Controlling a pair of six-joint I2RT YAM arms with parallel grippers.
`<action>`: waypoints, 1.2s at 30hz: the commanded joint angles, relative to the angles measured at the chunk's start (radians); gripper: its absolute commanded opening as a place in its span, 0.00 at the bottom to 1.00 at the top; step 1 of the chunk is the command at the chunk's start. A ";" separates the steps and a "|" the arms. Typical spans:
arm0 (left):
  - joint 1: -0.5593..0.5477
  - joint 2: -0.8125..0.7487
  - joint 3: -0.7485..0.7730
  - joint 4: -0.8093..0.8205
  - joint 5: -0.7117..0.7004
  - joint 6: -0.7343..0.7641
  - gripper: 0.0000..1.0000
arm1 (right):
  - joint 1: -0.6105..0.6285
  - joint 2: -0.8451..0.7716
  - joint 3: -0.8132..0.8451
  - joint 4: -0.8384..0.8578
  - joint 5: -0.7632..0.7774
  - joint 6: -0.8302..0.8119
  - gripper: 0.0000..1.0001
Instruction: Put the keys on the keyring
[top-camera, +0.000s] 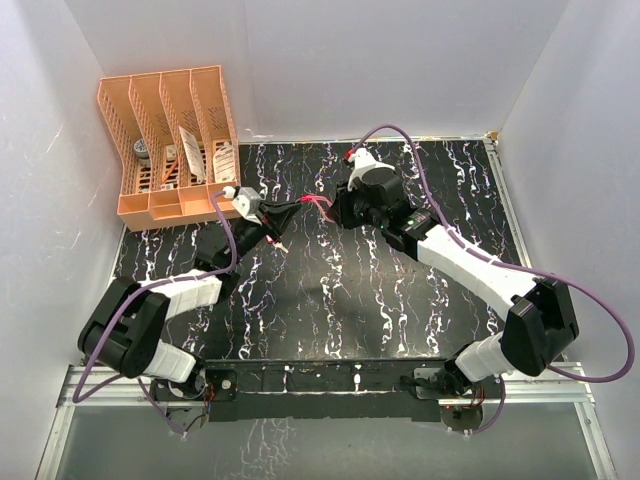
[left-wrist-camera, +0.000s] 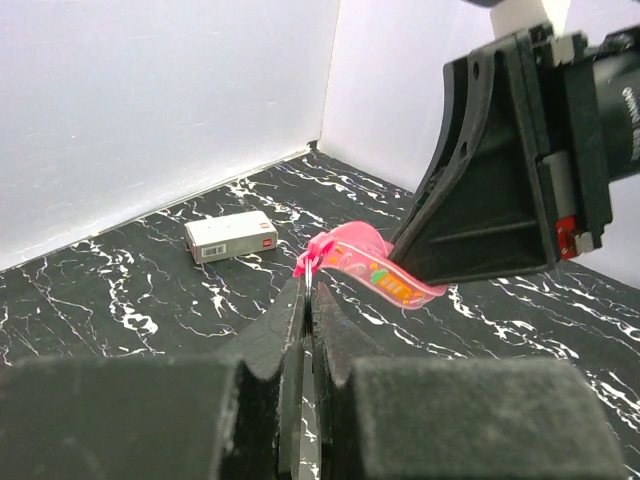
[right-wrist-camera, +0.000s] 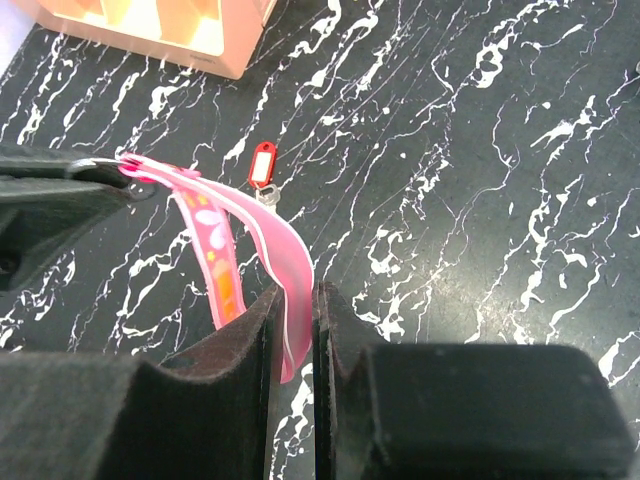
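The keyring is held in the air between both grippers. My left gripper is shut on its thin metal ring. My right gripper is shut on the lower end of its slim pink tag, which arcs from the ring to my fingers. The tag also shows in the left wrist view and the top view, between the left gripper and the right gripper. A tiny key with a red head lies on the black table below. A pale bit of metal lies right next to it.
A white box with red marks lies on the marbled black table near the back wall. An orange file organiser stands at the back left, its corner in the right wrist view. White walls enclose the table.
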 joint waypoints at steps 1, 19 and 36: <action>-0.002 0.042 -0.017 0.213 0.057 0.039 0.00 | -0.011 -0.006 0.059 0.032 -0.025 0.021 0.14; -0.003 0.155 0.013 0.483 0.082 0.112 0.00 | -0.024 0.005 0.053 0.018 -0.108 0.047 0.18; -0.003 0.086 0.042 0.483 0.048 0.118 0.00 | -0.041 0.000 0.009 0.037 -0.104 0.058 0.57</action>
